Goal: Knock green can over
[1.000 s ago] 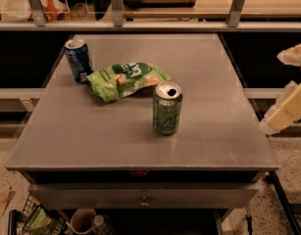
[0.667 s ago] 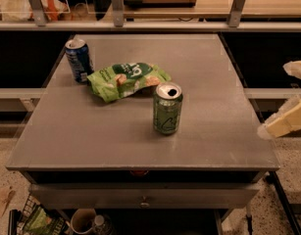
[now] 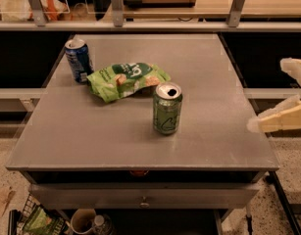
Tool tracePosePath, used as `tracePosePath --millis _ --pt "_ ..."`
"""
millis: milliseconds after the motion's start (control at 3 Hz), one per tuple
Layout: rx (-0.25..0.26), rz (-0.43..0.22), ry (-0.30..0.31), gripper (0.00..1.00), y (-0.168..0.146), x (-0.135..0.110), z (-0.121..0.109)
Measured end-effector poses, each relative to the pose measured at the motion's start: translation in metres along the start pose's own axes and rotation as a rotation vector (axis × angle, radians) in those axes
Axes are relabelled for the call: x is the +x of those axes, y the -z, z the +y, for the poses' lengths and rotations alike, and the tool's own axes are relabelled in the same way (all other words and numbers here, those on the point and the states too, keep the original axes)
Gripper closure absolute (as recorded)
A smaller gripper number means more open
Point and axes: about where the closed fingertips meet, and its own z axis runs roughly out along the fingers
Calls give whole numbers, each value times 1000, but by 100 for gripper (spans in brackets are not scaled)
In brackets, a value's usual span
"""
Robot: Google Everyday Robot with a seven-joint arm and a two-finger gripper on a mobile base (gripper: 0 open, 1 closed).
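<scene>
The green can [image 3: 167,108] stands upright near the middle of the grey table [image 3: 91,136], silver top up, dark logo facing me. My gripper [image 3: 282,94] comes in from the right edge of the view, beyond the table's right side. Its two pale fingers are spread apart, one high [image 3: 293,65] and one low [image 3: 277,121], with nothing between them. The gripper is well to the right of the can and does not touch it.
A blue can [image 3: 79,59] stands upright at the table's back left. A flat green snack bag [image 3: 125,79] lies between it and the green can. A railing with posts [image 3: 115,9] runs behind the table. A drawer front [image 3: 145,196] sits below the table's front edge.
My gripper's lower finger has swung slightly left toward the table's right edge. The cans and the bag have not moved.
</scene>
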Motion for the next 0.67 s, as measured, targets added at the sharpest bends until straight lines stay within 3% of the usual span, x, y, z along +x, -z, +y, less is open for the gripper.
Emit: tracePosePath --millis 333,667 --pt "-9 -42 -7 0 -1 -13 5" --pt "-8 -38 -6 0 -1 -12 4"
